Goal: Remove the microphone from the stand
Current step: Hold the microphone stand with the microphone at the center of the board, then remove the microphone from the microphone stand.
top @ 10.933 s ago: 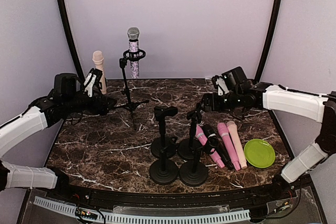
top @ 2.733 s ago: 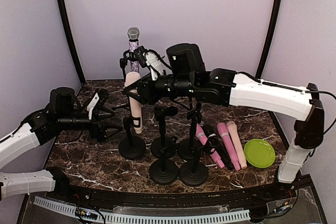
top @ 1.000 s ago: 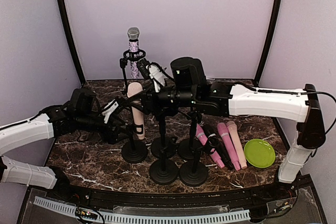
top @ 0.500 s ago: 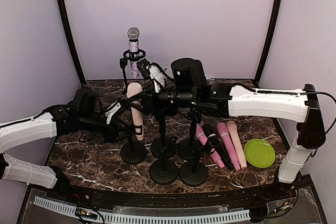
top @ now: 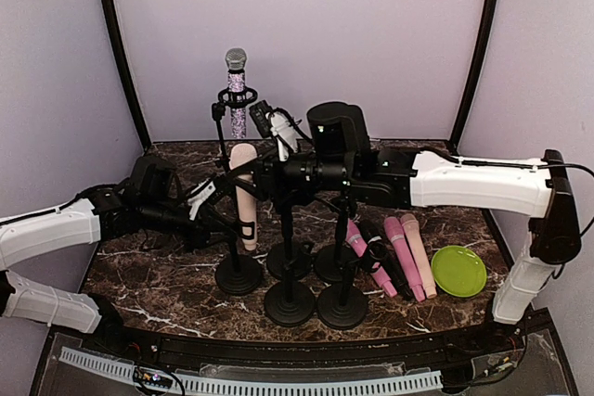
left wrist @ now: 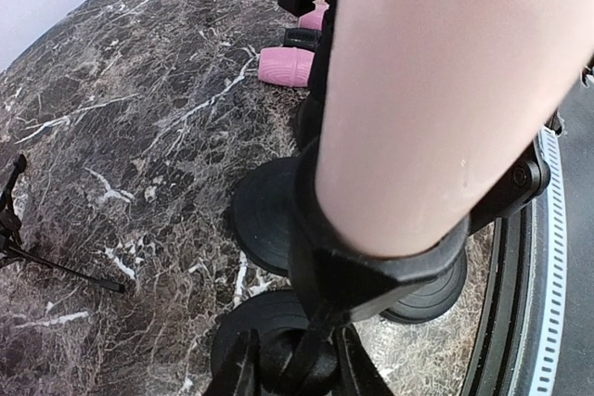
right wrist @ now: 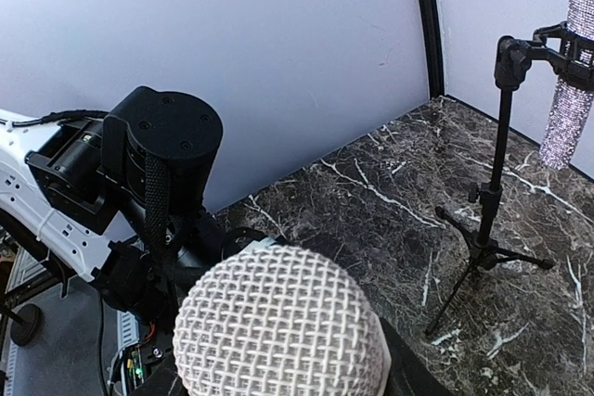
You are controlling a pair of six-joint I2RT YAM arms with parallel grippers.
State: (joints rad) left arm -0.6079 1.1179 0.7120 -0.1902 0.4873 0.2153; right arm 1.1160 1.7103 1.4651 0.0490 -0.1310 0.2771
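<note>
The microphone (top: pixel 244 194), of a pale beige colour, is seen upright in the clip of a small black stand (top: pixel 238 275). The stand's round base is placed on the marble table (top: pixel 158 266), at the left of a group of four other black stands (top: pixel 290 303).

The stand is approached from the left by the left gripper (left wrist: pixel 297 373). In the left wrist view its fingers (left wrist: pixel 243 373) are seen narrow, set tight on both sides of the thin stem, well above the base and under the clip.

The upper part of the microphone is reached from the right by the right gripper (top: pixel 260 166). In the top view it is closed on the body of the microphone, just below the head. In the right wrist view only the mesh head is shown, directly under the camera, and the fingers themselves are mostly hidden.

Right of the stands, several microphones (top: pixel 401 257), pink and black, are laid side by side, and a green plate (top: pixel 458 271) is placed just beside them. At the back, a glittering microphone (top: pixel 237 90) is held upright in a tripod stand (top: pixel 225 150).
</note>
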